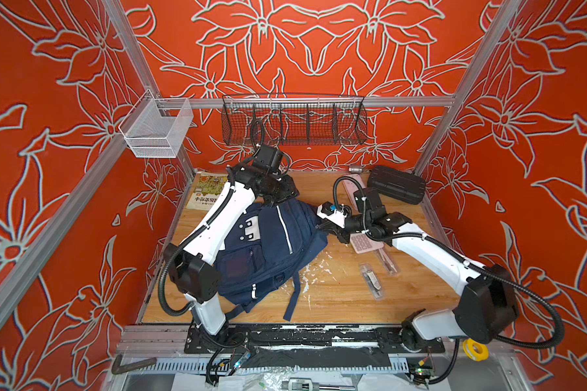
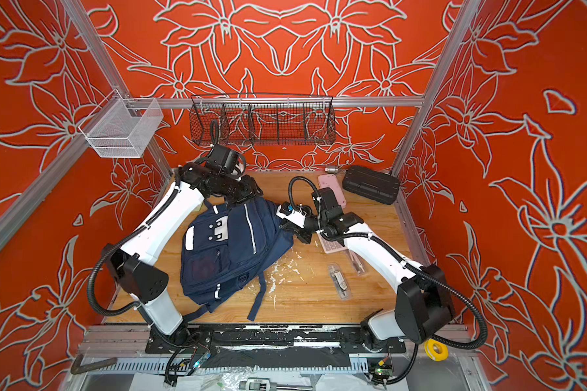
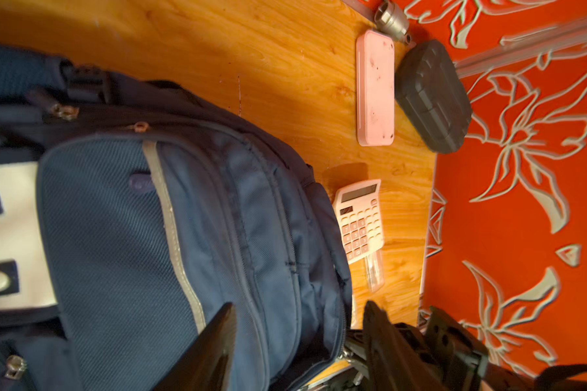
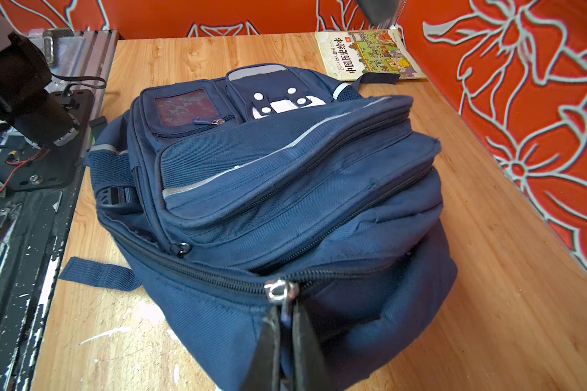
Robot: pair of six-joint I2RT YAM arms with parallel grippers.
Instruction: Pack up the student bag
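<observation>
The student bag, navy with white patches and reflective stripes, lies flat on the wooden table in both top views. My right gripper is shut on the silver zipper pull of the bag's main compartment, at the bag's right side. My left gripper stands open over the bag's far top end. One finger is over the front panel and the other past the bag's edge. The bag's fabric lies between the fingers, with neither touching it. The zippers look closed.
A picture book lies at the far left. A pink pencil case, a black ribbed hard case and a metal socket are at the far right. A pink calculator and a clear pen packet lie right of the bag. Wire baskets hang behind.
</observation>
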